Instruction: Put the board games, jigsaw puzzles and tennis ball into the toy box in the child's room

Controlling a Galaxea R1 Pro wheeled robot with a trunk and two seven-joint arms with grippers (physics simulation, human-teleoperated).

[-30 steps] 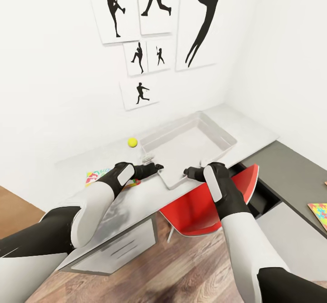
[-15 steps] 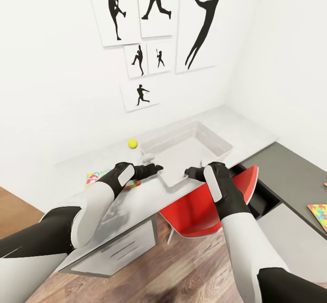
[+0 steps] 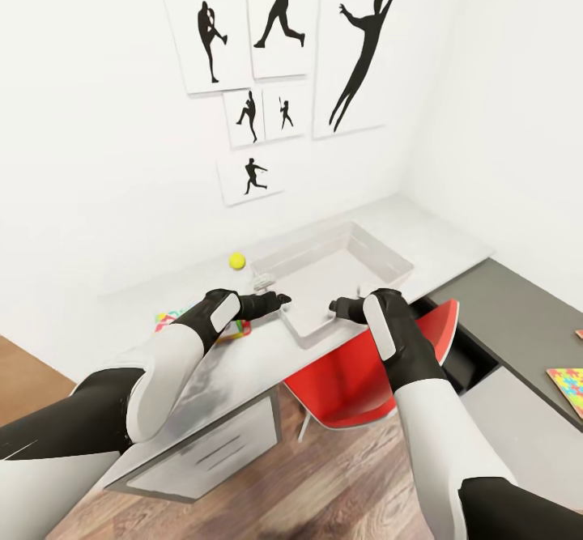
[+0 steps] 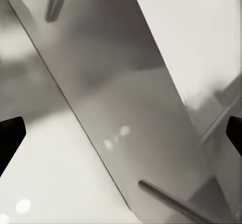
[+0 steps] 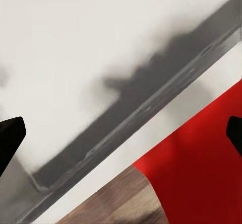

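The light grey toy box (image 3: 382, 248) stands on the table (image 3: 243, 362) near its front edge, its inside bare. My left gripper (image 3: 279, 300) hovers open by the box's near left corner. My right gripper (image 3: 335, 307) is open at the near right side of the box. Both hold nothing, and the wrist views show the fingertips spread wide (image 4: 121, 133) (image 5: 121, 133). The tennis ball (image 3: 236, 261) rests by the wall, left of the box. A flat yellow-green-red printed thing (image 3: 168, 319), probably a board game, lies half hidden under my left forearm. One jigsaw puzzle (image 3: 567, 382) lies at the far right.
A red chair (image 3: 364, 378) is tucked under the table just below the box and my right arm. The dark grey corner section (image 3: 518, 313) runs off to the right. White drawer fronts (image 3: 210, 451) sit below the desk top. Posters hang on the wall behind.
The whole picture has shifted slightly down and right, so the camera has moved. Both grippers stay open in the same place beside the box.
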